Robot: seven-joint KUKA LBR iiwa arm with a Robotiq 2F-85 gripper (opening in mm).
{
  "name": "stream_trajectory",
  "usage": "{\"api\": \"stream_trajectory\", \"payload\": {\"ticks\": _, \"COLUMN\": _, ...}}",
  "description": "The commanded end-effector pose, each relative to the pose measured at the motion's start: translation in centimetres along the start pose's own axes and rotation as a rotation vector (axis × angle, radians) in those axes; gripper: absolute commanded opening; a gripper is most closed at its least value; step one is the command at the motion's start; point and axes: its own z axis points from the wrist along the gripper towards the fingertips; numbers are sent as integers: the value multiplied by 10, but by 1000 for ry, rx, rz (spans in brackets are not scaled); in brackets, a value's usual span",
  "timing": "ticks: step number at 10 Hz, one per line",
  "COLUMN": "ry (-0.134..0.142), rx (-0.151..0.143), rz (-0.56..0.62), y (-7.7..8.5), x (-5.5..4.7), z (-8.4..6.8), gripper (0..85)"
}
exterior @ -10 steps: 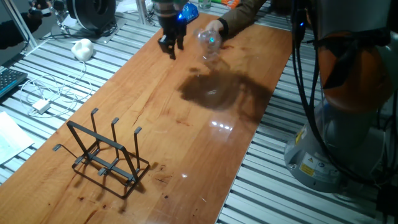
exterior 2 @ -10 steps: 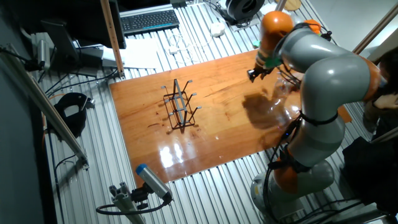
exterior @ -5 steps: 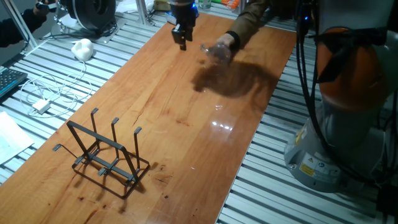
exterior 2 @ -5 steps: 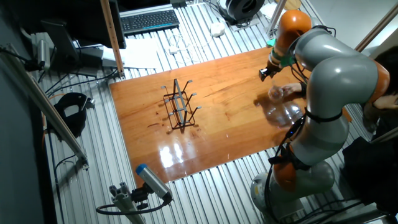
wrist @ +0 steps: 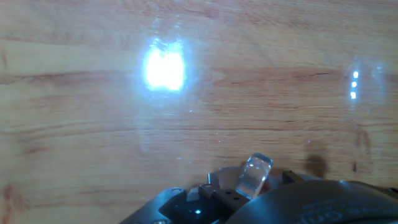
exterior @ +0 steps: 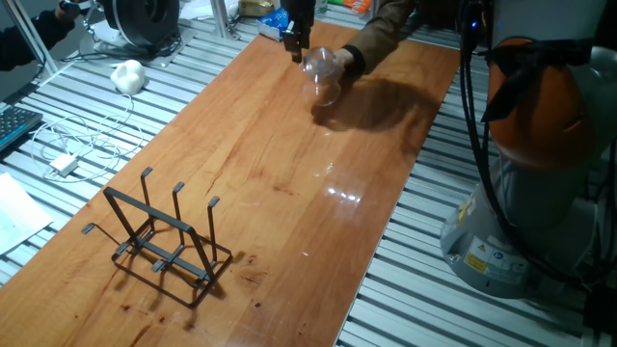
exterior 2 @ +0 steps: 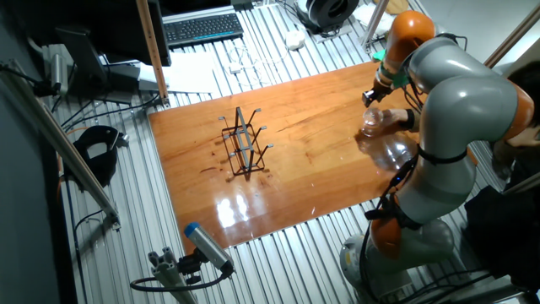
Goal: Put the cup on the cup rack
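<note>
1. In one fixed view the cup (exterior: 321, 77) is held up in the upper middle of the frame above the wooden table (exterior: 270, 173), with a person's hand (exterior: 345, 62) on its right side. The gripper (exterior: 293, 40) hangs just to the cup's upper left, clear of it.

2. The other fixed view looks down from higher up: the cup (exterior 2: 372, 123) is held up at the right of the frame, the person's hand (exterior 2: 396, 118) is beside it, and the gripper (exterior 2: 369, 96) is just above it in the picture. The grey and orange arm (exterior 2: 456, 93) fills the right edge.

3. Neither fixed view is very sharp on the fingers, but they are part open.

4. The hand view shows wood grain, a bright glare patch (wrist: 164, 70) upper left, and dark hand parts along the bottom edge with a small clear piece (wrist: 254, 174) catching light. Part of the clear cup appears at the bottom edge, but no rack.

5. The cup rack (exterior: 159, 236) stands at the lower left of one fixed view, well apart from the cup; in the other fixed view the rack (exterior 2: 242, 143) is near the table's middle.

6. The table rests on ribbed metal flooring (exterior: 87, 106). A keyboard (exterior 2: 202, 28) and white cables (exterior 2: 245, 59) lie at the upper left of the higher view.
</note>
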Motion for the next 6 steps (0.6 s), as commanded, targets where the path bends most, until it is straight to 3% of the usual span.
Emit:
{"api": "stream_trajectory", "payload": {"ticks": 1, "ry": -2, "rx": 0, "rz": 3, "y": 2, "x": 0, "z": 3, "gripper": 510}}
{"api": "stream_trajectory", "payload": {"ticks": 3, "ry": -20, "rx": 8, "rz": 4, "y": 6, "x": 1, "z": 10, "gripper": 510}}
{"api": "stream_trajectory", "payload": {"ticks": 4, "ry": -20, "rx": 7, "rz": -1, "y": 5, "x": 1, "z": 11, "gripper": 340}}
{"api": "stream_trajectory", "payload": {"ticks": 6, "ry": -25, "rx": 8, "rz": -7, "y": 5, "x": 2, "z": 12, "gripper": 340}}
